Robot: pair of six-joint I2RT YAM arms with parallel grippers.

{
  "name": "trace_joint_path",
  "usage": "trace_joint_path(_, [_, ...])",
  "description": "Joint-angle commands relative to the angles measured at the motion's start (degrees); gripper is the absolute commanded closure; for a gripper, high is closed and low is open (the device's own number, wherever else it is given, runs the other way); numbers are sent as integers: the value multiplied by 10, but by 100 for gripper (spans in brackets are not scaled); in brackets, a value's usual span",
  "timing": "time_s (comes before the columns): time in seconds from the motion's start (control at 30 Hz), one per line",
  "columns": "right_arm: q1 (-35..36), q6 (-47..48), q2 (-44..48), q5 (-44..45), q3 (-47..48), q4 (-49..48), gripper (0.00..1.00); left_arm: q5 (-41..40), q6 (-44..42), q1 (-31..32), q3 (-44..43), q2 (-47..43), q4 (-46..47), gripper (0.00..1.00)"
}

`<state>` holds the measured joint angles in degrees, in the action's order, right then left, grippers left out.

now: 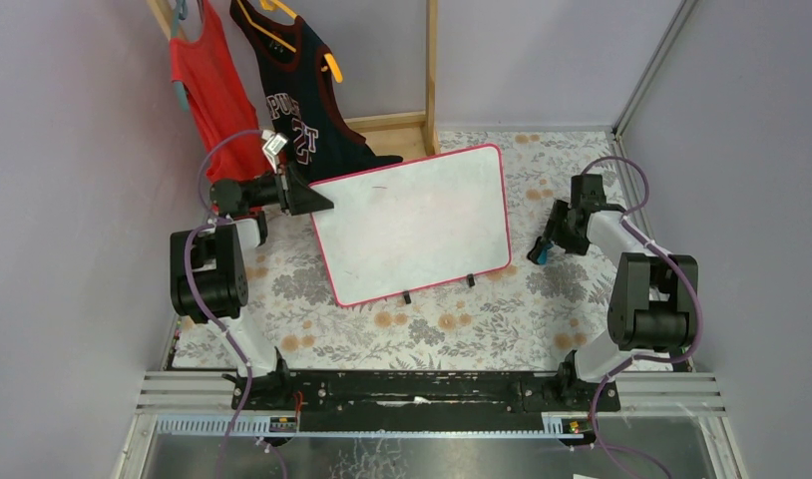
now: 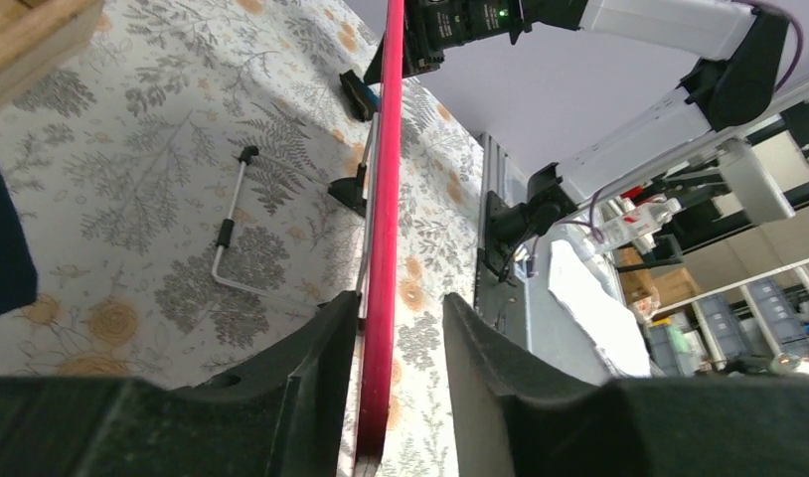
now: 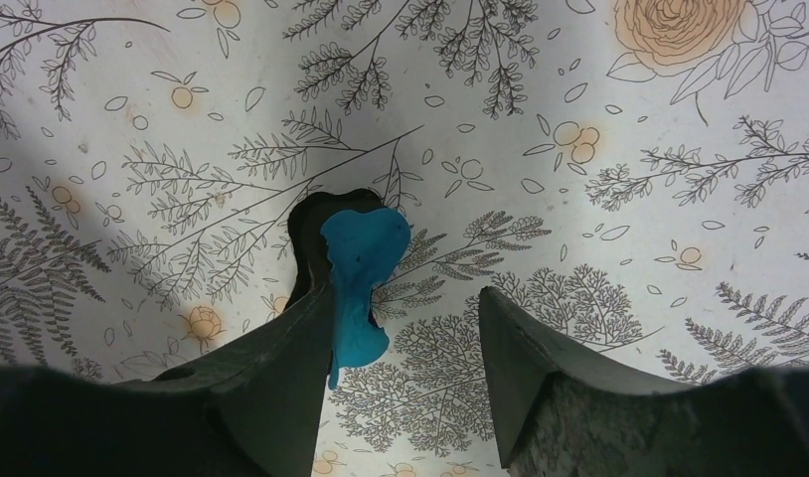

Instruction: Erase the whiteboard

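The whiteboard (image 1: 412, 225) leans tilted mid-table, with a pink-red frame and a mostly white face bearing only faint marks. My left gripper (image 1: 317, 200) is at its upper left corner. In the left wrist view the frame's edge (image 2: 386, 199) runs between the fingers of my left gripper (image 2: 401, 328); the left finger touches it and the right finger stands apart. My right gripper (image 1: 540, 251) is low over the cloth to the right of the board. Its jaws (image 3: 405, 318) are wide apart, and a blue and black eraser piece (image 3: 361, 258) lies against the left finger.
A floral tablecloth (image 1: 502, 319) covers the table. A red tank top (image 1: 207, 90) and a dark jersey (image 1: 297, 100) hang behind the left arm, beside a wooden post (image 1: 432, 70). A bent wire stand (image 2: 227, 234) lies behind the board. Grey walls close in on both sides.
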<state>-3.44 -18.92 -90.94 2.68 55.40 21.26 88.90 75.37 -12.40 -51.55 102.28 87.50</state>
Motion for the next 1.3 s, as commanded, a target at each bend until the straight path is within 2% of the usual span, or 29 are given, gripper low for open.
trace_joint_path(0.0, [-2, -3, 26, -17, -2, -13, 39, 41, 14, 3, -20, 8, 44, 48])
trace_joint_path(0.1, [-2, -5, 29, -19, -4, -14, 39, 41, 20, 4, -28, 9, 45, 18])
trace_joint_path(0.13, [-1, -5, 30, -19, -5, -14, 39, 41, 21, 4, -30, 9, 45, 3])
trace_joint_path(0.17, [-1, -5, 32, -19, -5, -15, 39, 40, 23, 4, -32, 10, 45, 0])
trace_joint_path(0.37, [-2, -6, 42, -23, -8, -15, 39, 39, 29, -2, -50, 15, 46, 0])
trace_joint_path(0.73, [-1, -9, 51, -36, -14, -23, 40, 40, 77, -55, -119, 19, 45, 0])
trace_joint_path(1.27, [1, -11, 74, -69, -20, -35, 42, 49, 141, -55, -192, -35, 44, 0])
